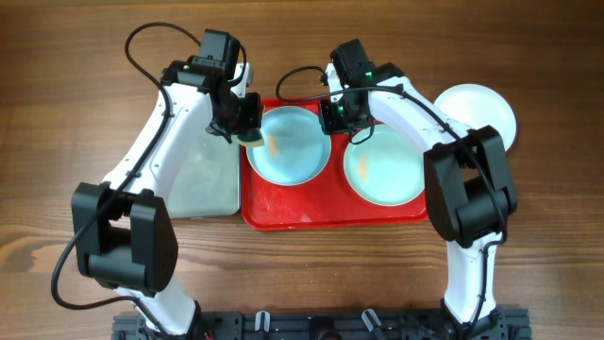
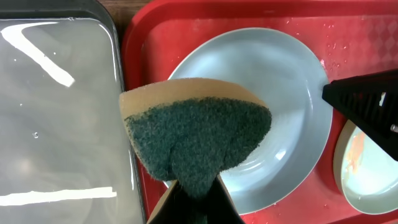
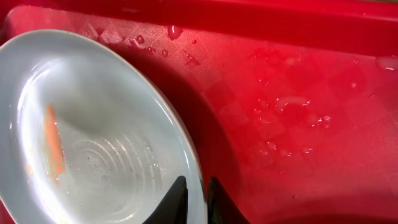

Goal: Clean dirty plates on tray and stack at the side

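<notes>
The red tray (image 1: 283, 210) holds two pale turquoise plates. The left plate (image 1: 293, 151) has an orange smear. My left gripper (image 1: 243, 121) is shut on a yellow sponge with a green scouring face (image 2: 199, 130), held over that plate's left rim (image 2: 273, 74). My right gripper (image 1: 332, 115) is shut on the plate's right rim, one finger on each side of the edge (image 3: 194, 196); the wet plate and its smear show in the right wrist view (image 3: 93, 137). The right plate (image 1: 382, 168) also has an orange smear. The white plate (image 1: 481, 111) lies on the table right of the tray.
A black-rimmed tray (image 1: 203, 179) with water in it (image 2: 56, 124) stands against the red tray's left side. Water drops lie on the red tray floor (image 3: 298, 93). The table is brown wood (image 1: 547, 236).
</notes>
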Available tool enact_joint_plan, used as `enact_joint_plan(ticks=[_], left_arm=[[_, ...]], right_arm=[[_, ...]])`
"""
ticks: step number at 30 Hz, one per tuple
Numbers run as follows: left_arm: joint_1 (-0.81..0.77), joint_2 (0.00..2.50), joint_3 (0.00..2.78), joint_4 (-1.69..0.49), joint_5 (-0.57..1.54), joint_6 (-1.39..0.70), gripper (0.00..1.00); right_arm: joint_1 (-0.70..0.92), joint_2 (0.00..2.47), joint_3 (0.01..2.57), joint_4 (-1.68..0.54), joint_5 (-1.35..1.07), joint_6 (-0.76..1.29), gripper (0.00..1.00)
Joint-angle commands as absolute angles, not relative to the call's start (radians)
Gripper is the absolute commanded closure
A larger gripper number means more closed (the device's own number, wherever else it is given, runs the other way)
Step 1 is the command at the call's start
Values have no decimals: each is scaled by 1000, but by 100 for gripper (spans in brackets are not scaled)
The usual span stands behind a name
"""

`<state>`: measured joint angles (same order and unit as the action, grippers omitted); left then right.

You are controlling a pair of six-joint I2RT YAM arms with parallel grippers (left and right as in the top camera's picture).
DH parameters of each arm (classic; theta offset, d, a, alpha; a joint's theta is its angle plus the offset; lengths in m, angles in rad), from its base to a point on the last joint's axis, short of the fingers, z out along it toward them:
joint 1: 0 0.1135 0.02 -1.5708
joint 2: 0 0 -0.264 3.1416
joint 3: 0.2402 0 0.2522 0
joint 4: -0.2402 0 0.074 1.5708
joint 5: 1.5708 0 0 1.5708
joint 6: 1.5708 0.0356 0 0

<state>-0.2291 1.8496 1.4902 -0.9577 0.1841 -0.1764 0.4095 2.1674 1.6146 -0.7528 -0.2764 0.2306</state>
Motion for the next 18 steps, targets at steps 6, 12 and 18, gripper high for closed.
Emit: enact_joint_plan(ticks=[6, 12, 18], left_arm=[[-228, 1861, 1483, -935, 193, -191, 96], [-228, 1861, 1483, -936, 193, -191, 96], [-230, 1862, 1483, -936, 194, -200, 96]], right_arm=[[408, 2170, 1592, -756, -263, 239, 88], [408, 2170, 1555, -754, -263, 239, 96], [405, 2169, 1555, -767, -428, 239, 96]])
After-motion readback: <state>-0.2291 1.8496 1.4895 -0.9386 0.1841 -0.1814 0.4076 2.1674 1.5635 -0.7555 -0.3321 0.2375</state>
